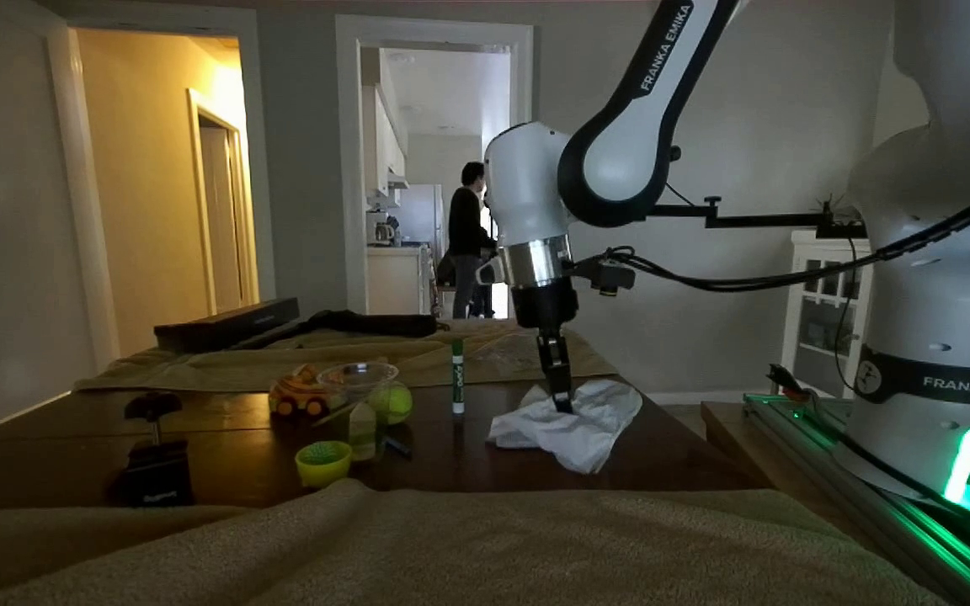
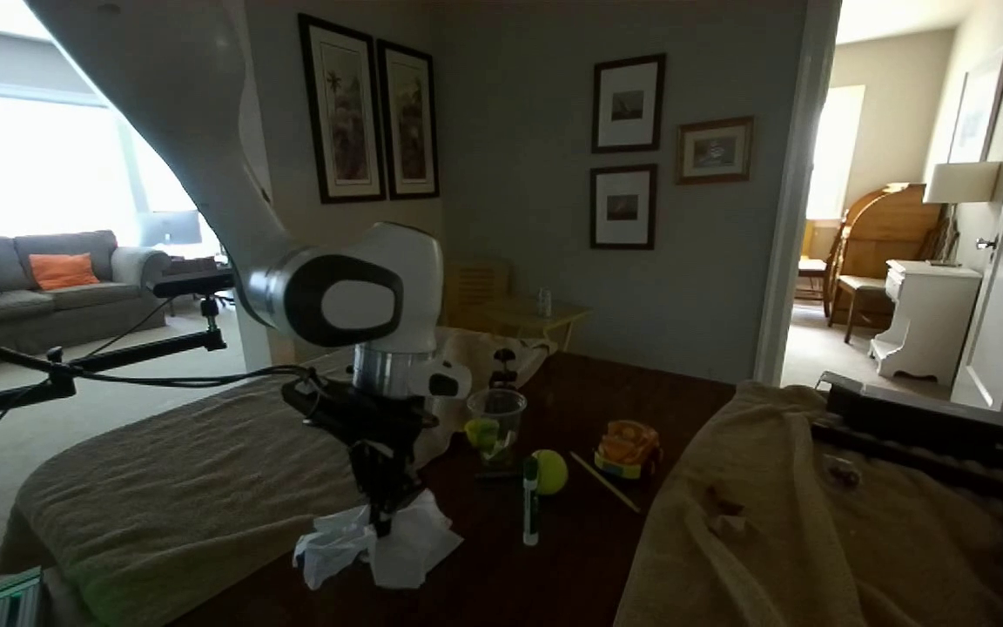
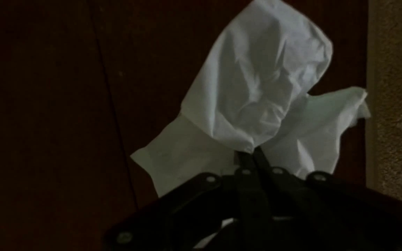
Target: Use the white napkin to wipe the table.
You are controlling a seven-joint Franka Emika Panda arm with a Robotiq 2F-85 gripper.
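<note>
The claw point(image 3: 253, 152) pinches the white napkin point(image 3: 257, 76) at the worktop point(image 3: 54, 122).
Its jaws are pressed together on a fold; the crumpled napkin spreads around them on the dark wood. Near the claw, apart from the napkin, a green-capped marker point(image 1: 458, 379) stands upright; farther from the claw sit a tennis ball point(image 2: 551, 472) and an orange toy vehicle point(image 2: 629, 446).

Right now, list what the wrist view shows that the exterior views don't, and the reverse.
Only the wrist view shows, from above, a fold of the white napkin narrowing to a tip at the hand. Only the exterior views show the tennis ball, green-capped marker and orange toy truck. All share the white napkin, hand and wooden table.
</note>
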